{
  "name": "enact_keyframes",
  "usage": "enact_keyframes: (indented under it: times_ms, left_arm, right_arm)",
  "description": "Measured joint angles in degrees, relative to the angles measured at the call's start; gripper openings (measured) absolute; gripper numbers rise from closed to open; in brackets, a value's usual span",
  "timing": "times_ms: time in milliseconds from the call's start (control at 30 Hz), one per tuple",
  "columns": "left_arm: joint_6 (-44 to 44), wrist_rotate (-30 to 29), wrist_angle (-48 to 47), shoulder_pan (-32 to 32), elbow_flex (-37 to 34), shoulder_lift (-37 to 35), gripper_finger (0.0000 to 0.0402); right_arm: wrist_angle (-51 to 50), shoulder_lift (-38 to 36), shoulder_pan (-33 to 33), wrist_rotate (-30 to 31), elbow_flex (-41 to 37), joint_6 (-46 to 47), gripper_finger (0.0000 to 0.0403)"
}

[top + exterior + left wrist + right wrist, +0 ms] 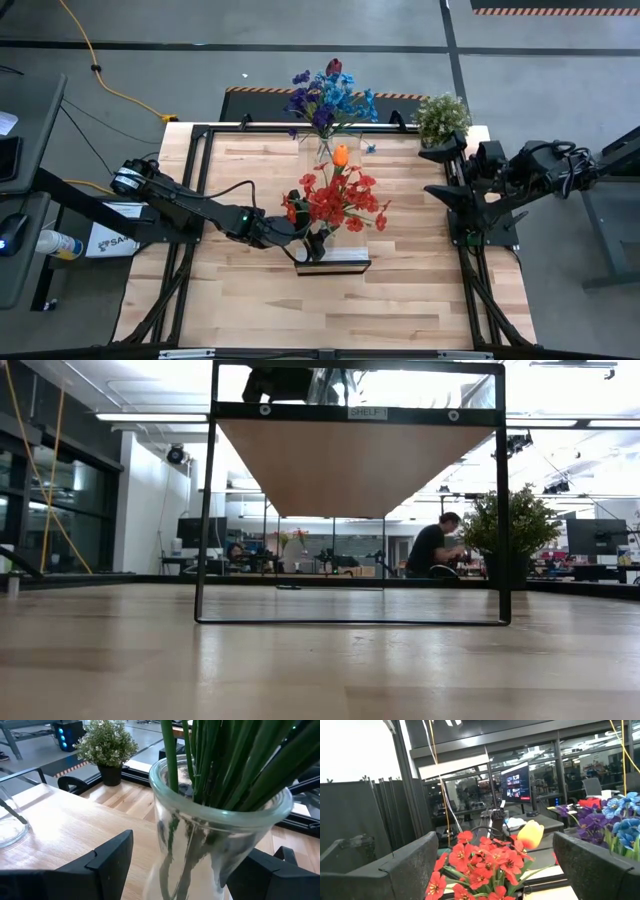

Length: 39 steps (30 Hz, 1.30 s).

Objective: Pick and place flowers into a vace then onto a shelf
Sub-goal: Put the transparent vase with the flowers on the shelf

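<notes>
Both arms differ — left gripper point(190, 865) fingers point(107, 857) straddle the vase point(210, 835) of flowers point(335, 198), right gripper point(490, 865) spread wide.

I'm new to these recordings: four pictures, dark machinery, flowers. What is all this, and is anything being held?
Two dark robot arms work at a slatted wooden table. One picture looks straight down, one looks level across the tabletop, and two come from cameras on the arms' wrists. The left hand sits with a finger on either side of a clear glass vase of red and orange flowers on the raised light-wood shelf; whether it grips is unclear. The right hand waits open at the table's right edge. A second vase of blue and purple flowers and a bushy potted plant stand behind.
</notes>
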Motion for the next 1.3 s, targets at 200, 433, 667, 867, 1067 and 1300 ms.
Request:
enact_keyframes:
  times_ms: [200,433,667,867,1067,1300]
  left_arm:
    - [0.0,-0.2,0.2,0.0,0.0,0.0,0.0310]
    - [0.0,-0.2,0.2,0.0,0.0,0.0,0.0310]
    - [0.0,-1.0,0.2,0.0,0.0,0.0,0.0351]
    - [0.0,-1.6,0.1,0.0,0.0,0.0,0.0397]
    - [0.5,-4.6,-0.5,0.0,0.0,0.0,0.0376]
    - [1.3,-4.4,0.4,-0.1,0.0,0.0,0.0368]
  right_arm:
    - [0.0,0.0,0.0,-0.5,0.0,0.0,0.0381]
    - [0.0,0.0,0.0,-0.6,0.0,0.0,0.0381]
    - [0.0,0.0,0.0,-1.5,0.0,0.0,0.0381]
    - [0.0,0.0,0.0,-2.3,0.0,0.0,0.0381]
    - [0.0,0.0,0.0,-2.3,0.0,0.0,0.0381]
    - [0.0,0.0,0.0,-2.3,0.0,0.0,0.0381]
